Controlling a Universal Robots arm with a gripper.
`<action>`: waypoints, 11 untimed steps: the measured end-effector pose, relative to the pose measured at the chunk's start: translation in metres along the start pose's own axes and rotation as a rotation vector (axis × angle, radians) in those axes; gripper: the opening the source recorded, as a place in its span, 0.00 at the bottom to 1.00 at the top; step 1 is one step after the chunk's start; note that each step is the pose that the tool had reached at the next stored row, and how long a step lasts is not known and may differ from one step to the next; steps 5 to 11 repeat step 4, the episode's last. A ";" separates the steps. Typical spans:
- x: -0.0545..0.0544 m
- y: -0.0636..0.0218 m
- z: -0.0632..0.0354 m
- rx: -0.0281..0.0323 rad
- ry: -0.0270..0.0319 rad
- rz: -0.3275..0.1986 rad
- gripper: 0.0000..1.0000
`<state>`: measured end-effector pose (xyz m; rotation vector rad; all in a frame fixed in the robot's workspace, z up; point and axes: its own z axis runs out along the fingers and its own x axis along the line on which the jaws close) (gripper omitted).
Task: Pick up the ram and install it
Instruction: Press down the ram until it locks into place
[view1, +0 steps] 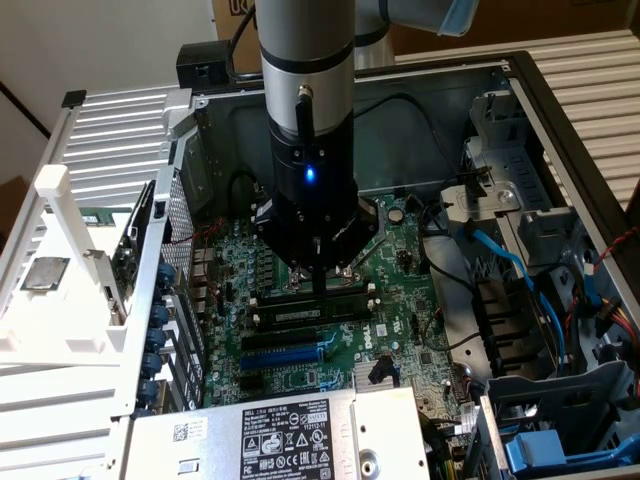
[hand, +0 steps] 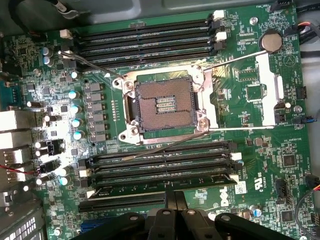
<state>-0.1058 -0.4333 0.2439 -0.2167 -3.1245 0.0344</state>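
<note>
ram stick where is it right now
In the exterior view the long, flat dark-green ram stick lies along the black memory slots directly under the claw, with the blue expansion slot beside it.

Workshop: opened computer case, cardboard boxes behind.

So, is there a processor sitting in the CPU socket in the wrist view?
No, the CPU socket is open and empty, its bare contact field exposed in the middle of the motherboard.
</note>
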 end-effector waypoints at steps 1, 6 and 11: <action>0.000 0.0000 0.0000 0.0001 0.0000 0.000 0.10; 0.000 0.0000 0.0000 0.0001 0.0000 0.000 0.10; 0.000 0.0000 0.0000 0.0001 0.0000 0.000 0.10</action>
